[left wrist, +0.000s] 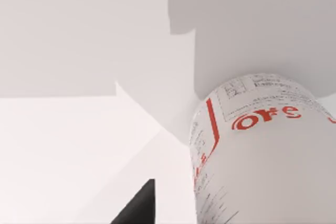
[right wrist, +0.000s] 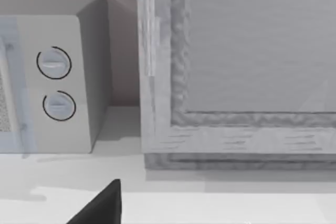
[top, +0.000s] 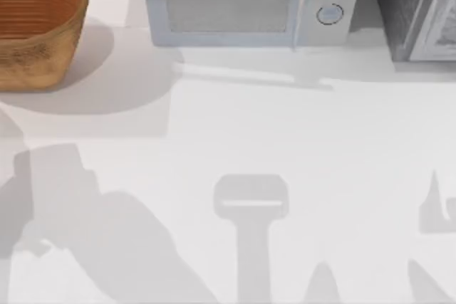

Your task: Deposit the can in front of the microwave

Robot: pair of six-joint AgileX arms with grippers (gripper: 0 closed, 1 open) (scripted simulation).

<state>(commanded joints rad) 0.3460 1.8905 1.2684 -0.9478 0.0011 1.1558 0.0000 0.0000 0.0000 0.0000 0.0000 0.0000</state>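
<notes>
1. The table (top: 285, 140) is white and wide. Grey shadows lie on its 6 o'clock half in the top view.
2. The microwave (top: 228, 5) stands at 12 o'clock, with its door facing 6 o'clock. The can must go on the strip of table just in front of that door. I see nothing lying on that strip, so I think nothing blocks the way.
3. A darker grey box (top: 410, 12) stands at 2 o'clock, just beside the microwave.
4. A brown basket (top: 35, 26) sits at 10 o'clock, apart from the microwave. It is off to the side of the drop spot.
5. The can (left wrist: 262, 156) is very close to the left gripper (left wrist: 140, 207), right beside it and above the table. Its long side points away from the wrist, toward the table. I cannot tell if the left gripper is pinching it or not.
6. The left arm is the near one to the can, so I think it should carry it toward 12 o'clock.
7. The right gripper (right wrist: 102, 205) waits well back, facing the microwave's two knobs (right wrist: 52, 62) and the darker box. I cannot tell if it is spread or pressed together.
</notes>
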